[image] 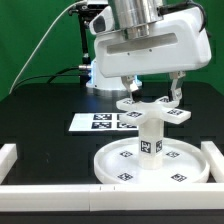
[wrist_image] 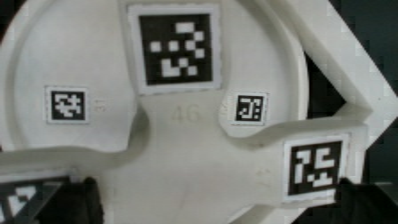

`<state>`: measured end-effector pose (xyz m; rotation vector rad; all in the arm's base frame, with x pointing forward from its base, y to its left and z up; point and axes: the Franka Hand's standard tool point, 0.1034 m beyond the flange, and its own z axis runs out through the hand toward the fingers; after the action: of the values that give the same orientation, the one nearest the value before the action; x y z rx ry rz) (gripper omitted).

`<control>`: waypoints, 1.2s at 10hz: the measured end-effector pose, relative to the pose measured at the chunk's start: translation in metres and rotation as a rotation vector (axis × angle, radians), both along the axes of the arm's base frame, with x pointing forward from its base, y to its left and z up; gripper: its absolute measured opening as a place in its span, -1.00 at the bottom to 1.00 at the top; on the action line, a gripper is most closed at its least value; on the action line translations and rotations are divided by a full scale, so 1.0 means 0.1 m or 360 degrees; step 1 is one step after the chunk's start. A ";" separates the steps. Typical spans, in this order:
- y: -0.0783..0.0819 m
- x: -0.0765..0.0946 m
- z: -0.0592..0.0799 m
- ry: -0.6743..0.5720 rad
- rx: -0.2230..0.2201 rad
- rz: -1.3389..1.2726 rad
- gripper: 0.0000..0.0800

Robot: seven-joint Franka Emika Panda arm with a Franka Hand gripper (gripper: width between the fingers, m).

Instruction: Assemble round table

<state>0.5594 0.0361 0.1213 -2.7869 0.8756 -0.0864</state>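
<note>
The round disc (image: 112, 166) lies rim-up at the front of the black table. The short post (image: 148, 138) stands upright at its middle. The armed foot piece (image: 150, 108) sits on top of the post, and up close the foot piece (wrist_image: 187, 110) with its tags fills the wrist view. My gripper (image: 152, 93) hangs just over it, open, with one finger on each side of the foot and nothing gripped. In the wrist view the gripper (wrist_image: 217, 205) shows only as dark fingertips (wrist_image: 68, 203) at the picture's edges.
The marker board (image: 95, 122) lies flat behind the disc. White rails edge the table: one along the front (image: 55, 192), a block at the exterior view's left (image: 8, 158) and one at its right (image: 214, 160). The arm's base (image: 100, 75) stands at the back.
</note>
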 end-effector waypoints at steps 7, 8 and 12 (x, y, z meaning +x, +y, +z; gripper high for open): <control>-0.02 0.00 -0.01 0.0018 -0.0109 0.0782 0.62; -0.02 0.00 -0.01 0.0018 -0.0109 0.0782 0.62; 0.01 -0.06 -0.05 0.0169 -0.0081 0.0686 0.62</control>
<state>0.5538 0.0370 0.1166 -2.9796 0.2789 0.1117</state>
